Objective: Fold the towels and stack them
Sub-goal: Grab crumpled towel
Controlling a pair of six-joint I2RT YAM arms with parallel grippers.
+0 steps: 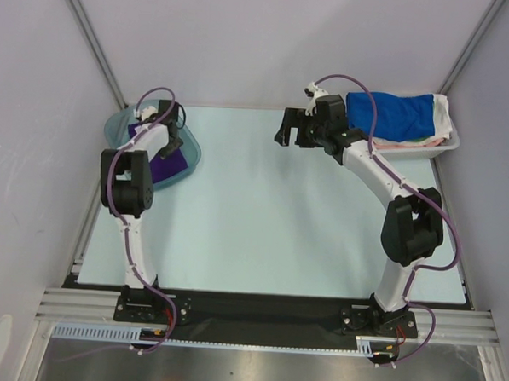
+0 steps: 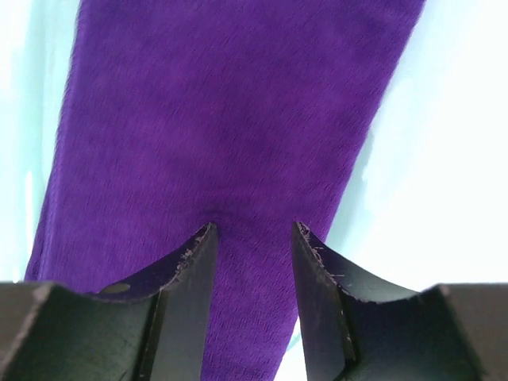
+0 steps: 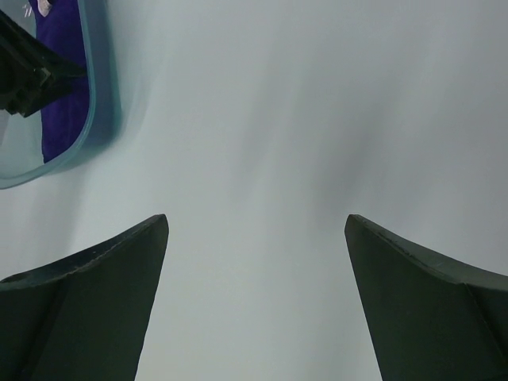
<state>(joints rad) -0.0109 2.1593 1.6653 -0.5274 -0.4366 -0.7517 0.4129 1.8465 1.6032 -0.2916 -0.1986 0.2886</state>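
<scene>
Item one, left: a dark purple towel (image 2: 238, 119), soft terry lying flat in a rounded translucent teal basin (image 1: 114, 128). The left gripper (image 2: 252, 230) is close over it, jaws spread and pinching nothing (lint clings to the black fingertips), which we judge suits a grasp there. Item two, centre: the right gripper (image 3: 258, 218), jaws wide and empty, hangs over the bare table (image 1: 278, 234), presumably parked clear. Item three, right: a royal blue towel (image 1: 391, 112), rumpled on pale cloths in a shallow white tray (image 1: 449, 146), apparently awaiting folding.
</scene>
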